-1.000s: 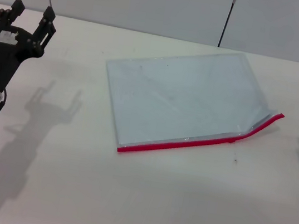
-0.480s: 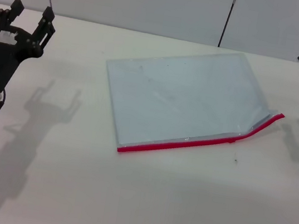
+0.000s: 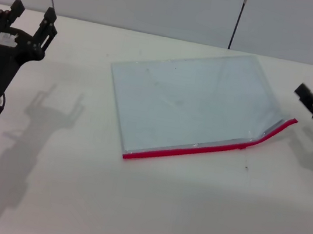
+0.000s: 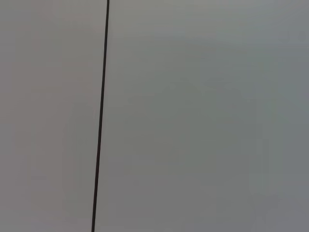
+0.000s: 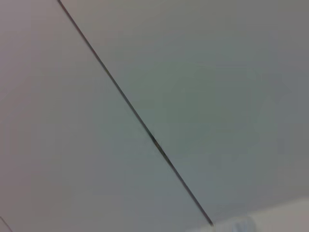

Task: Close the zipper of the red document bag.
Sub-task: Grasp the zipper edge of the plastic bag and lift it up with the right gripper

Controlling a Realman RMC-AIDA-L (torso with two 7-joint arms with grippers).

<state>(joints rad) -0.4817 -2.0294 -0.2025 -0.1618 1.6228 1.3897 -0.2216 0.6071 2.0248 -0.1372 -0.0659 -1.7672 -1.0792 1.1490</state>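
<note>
Head view: red document bag (image 3: 197,102) lies flat on the tabletop, a bit toward the far edge and right of centre, with its zipper (image 3: 207,149) running along the long edge that faces the robot. Zipper reads as only partly closed: the red strip is straight and flat from its left end to what looks like the small slider (image 3: 243,146), then the right-hand stretch kinks up and gapes toward the bag's right corner (so that last section looks open, as I judge it). Nothing is touching the bag yet. Right gripper (image 3: 307,95) hangs near the tabletop's right edge, just beside the open end of the zipper but clear of it; can't tell how its fingers are set. Left gripper (image 3: 28,18) is parked well apart near the far left corner, fingers spread, holding nothing. Remaining: pin the bag, catch the slider, run it to the right end. Wrist views show only blank wall.
</note>
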